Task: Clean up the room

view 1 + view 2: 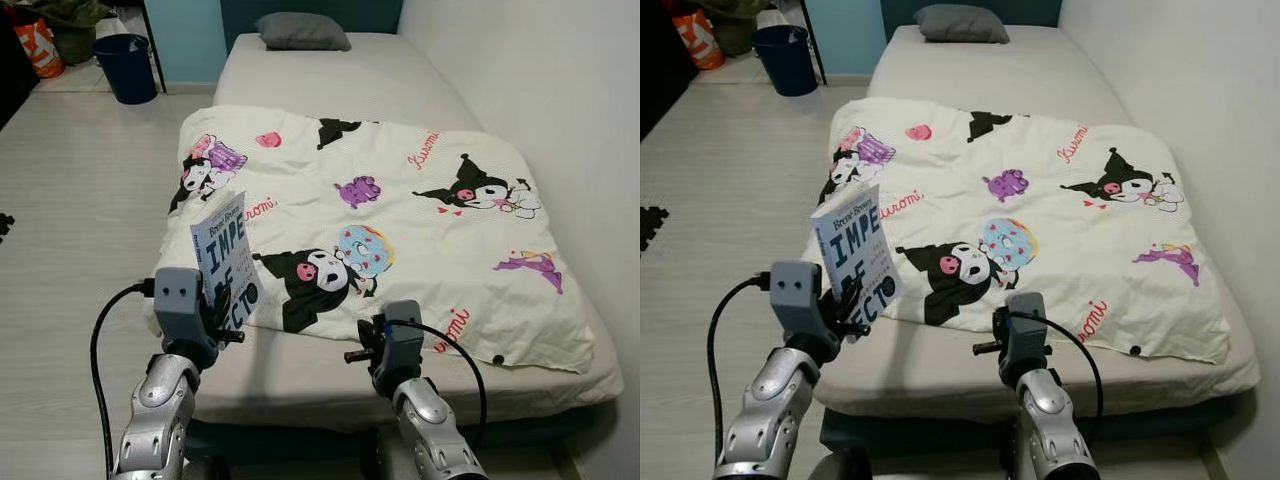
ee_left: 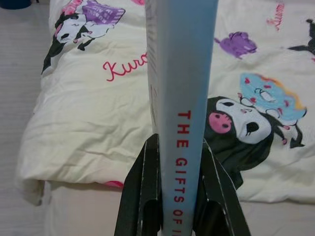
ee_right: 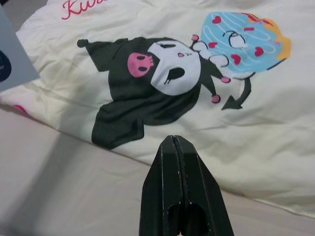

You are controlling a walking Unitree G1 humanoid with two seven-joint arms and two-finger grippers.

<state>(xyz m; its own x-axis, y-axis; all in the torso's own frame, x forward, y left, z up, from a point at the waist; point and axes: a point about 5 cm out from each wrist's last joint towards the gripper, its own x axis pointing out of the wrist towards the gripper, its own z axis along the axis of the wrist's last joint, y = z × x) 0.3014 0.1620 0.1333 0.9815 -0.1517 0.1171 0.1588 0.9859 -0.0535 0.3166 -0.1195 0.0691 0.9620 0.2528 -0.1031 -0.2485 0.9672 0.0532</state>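
Book (image 1: pixel 226 262): pale blue-grey paperback, held upright and slightly tilted above the near left corner of the bed (image 1: pixel 330 80). Front cover carries large dark block letters, "IMPE" legible on one line with further lines partly hidden, a small line of author text at the top edge, and a dark round seal at a lower corner. Spine, seen in the left wrist view, is plain light blue with red capitals reading "THE GIFTS OF I…"; the printed back cover shows along one side.

Left gripper (image 2: pixel 178 196): closed on the book's lower end, one black finger (image 2: pixel 142 196) pressed to each cover, spine facing the wrist camera.

Right gripper (image 3: pixel 183 172): fingers pressed together, holding nothing, hovering just above the bare sheet at the bed's near edge, close to the duvet's hem.

Duvet (image 1: pixel 430 230): cream, printed with black-hooded cartoon figures, purple and blue characters, pink script lettering; spread across the near half of the bed, somewhat skewed, its near left corner hanging over the mattress side.

Pillow (image 1: pixel 302 31): grey, at the head of the bed.

Bin (image 1: pixel 125 66): dark blue, on the pale floor by the far wall, left of the bed.

Bag (image 1: pixel 38 45): orange and white, left of the bin.
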